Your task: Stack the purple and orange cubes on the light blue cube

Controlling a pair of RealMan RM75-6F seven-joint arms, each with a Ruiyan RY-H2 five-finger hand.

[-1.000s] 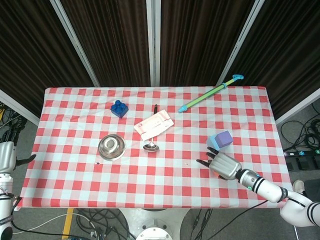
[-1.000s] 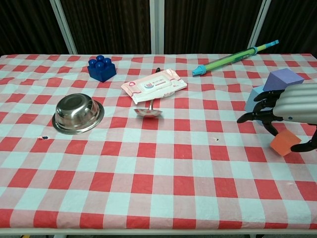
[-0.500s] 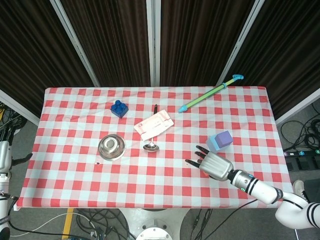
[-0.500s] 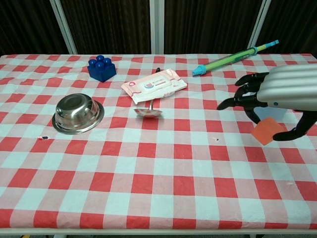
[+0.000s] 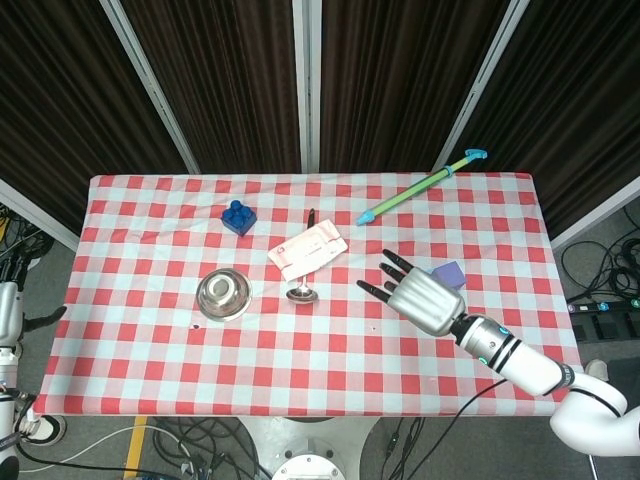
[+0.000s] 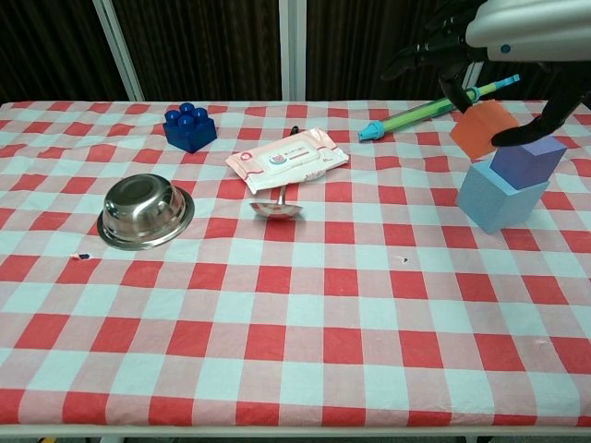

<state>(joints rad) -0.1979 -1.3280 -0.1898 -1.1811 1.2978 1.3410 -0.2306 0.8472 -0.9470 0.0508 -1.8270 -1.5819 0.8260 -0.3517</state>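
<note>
High over the table's right side, my right hand (image 6: 506, 35) pinches the orange cube (image 6: 482, 127) between its dark fingertips. The orange cube hangs tilted, just up and left of the purple cube (image 6: 528, 159). That purple cube sits on the light blue cube (image 6: 497, 196). From the head view the right hand (image 5: 422, 298) hides the orange and light blue cubes, and most of the purple cube (image 5: 449, 272) shows. My left hand (image 5: 10, 308) is off the table at the far left edge, one dark finger sticking out, holding nothing.
A steel bowl (image 6: 145, 210) stands at the left, with a dark blue toy brick (image 6: 189, 126) behind it. A pink wipes packet (image 6: 288, 159) and a spoon (image 6: 275, 209) lie mid-table. A green and blue tube (image 6: 439, 103) lies at the back right.
The right hand has risen from the tablecloth with the orange cube and carried it up beside the purple cube. The left hand has barely moved.
</note>
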